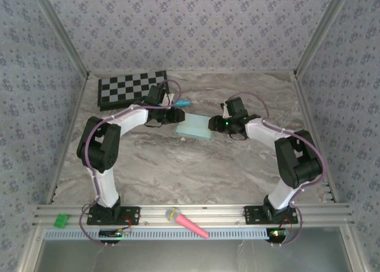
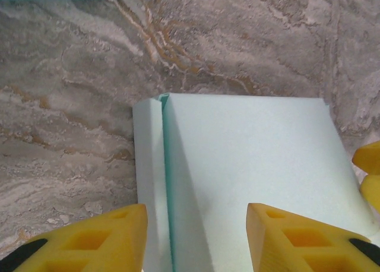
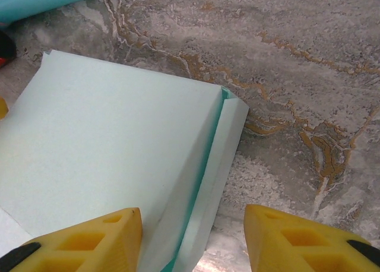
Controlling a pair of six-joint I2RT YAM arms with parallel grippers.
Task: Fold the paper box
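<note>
You had the grey marbled tabletop [image 1: 237,165] under both arms, with the black-and-grey checkerboard [image 1: 127,88] lying flat at its 11 o'clock corner. The paper box [image 1: 194,128] lay flat on the tabletop just toward 12 o'clock from the middle, a pale aqua panel between the two wrists. Your left jaws met it from its 9 o'clock side and your right jaws from its 3 o'clock side. In the left wrist view the left jaws stood spread above the paper box [image 2: 249,159], pinching nothing, with a narrow folded strip along the panel's 9 o'clock edge. In the right wrist view the right jaws were likewise spread over the paper box [image 3: 113,147], its folded strip at 3 o'clock. A pink tool [image 1: 189,223] lay on the rail at 6 o'clock. A teal marker pen [image 1: 184,103] lay at the box's 11 o'clock. A green block [image 1: 61,221] sat at 8 o'clock.
</note>
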